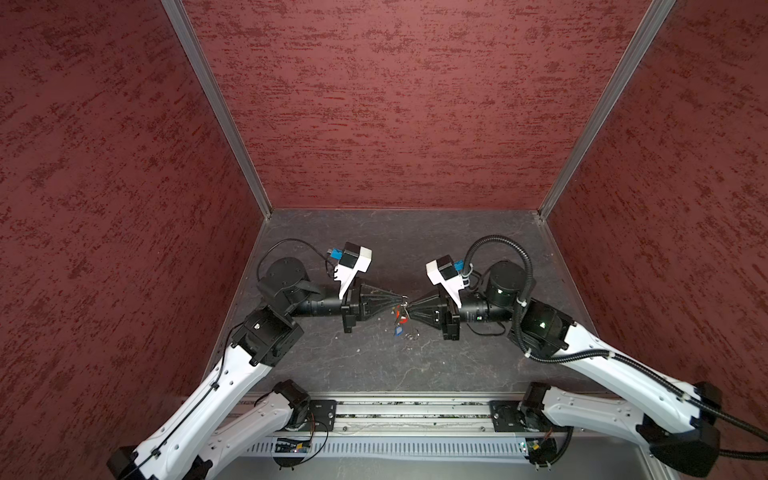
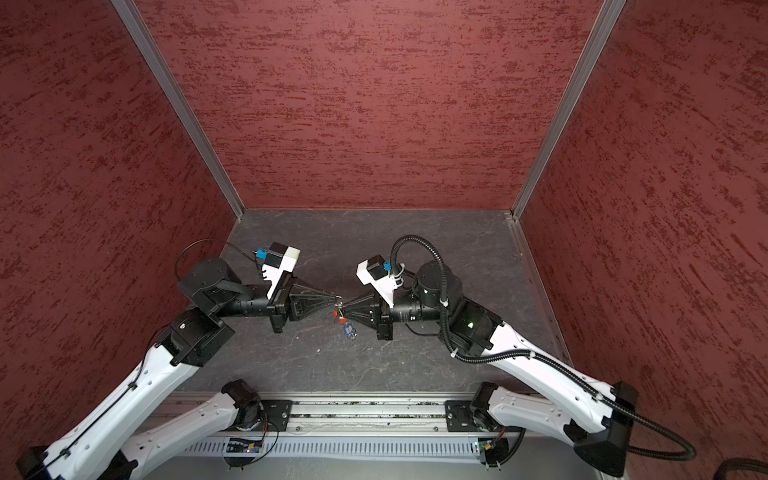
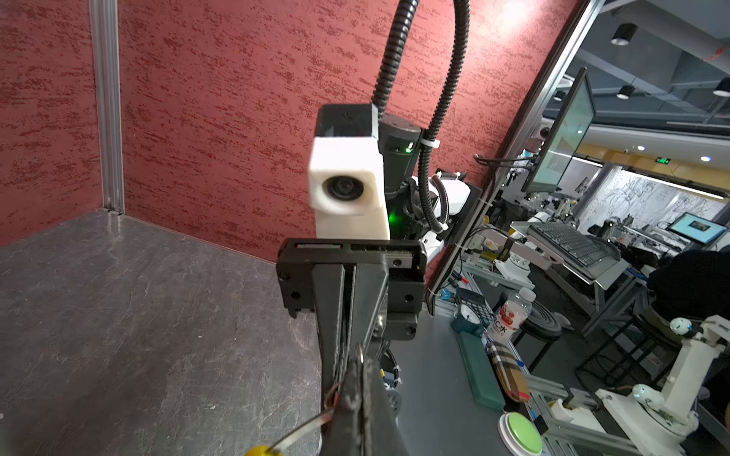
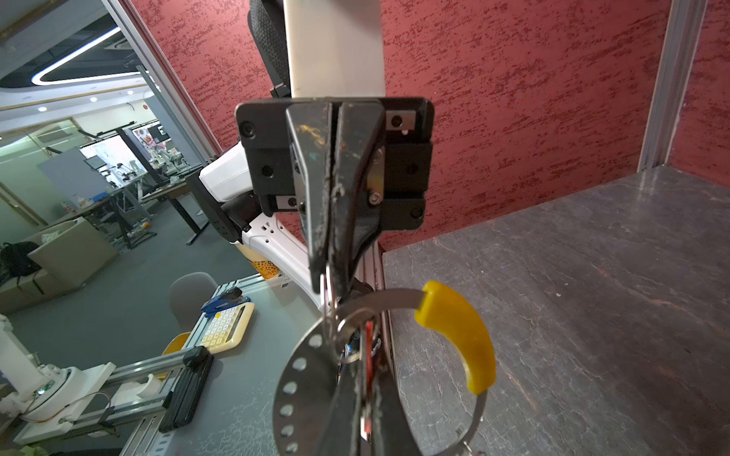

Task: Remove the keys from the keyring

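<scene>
Both arms stretch in level above the table (image 1: 374, 249) and meet nose to nose in mid-air, the left gripper (image 1: 399, 297) pinched tight on a silver ring of the one keyring (image 4: 454, 331), the right gripper (image 1: 410, 308) clamped shut against it, on what I can't tell, and several things (image 2: 341, 320) dangling beneath, among them one red, one blue, one yellow-covered.

My left hand (image 1: 401, 297) and right hand (image 1: 409, 308) meet nearly tip to tip, both pinched shut. My left forearm points to 3 o'clock, my right to 9.
</scene>
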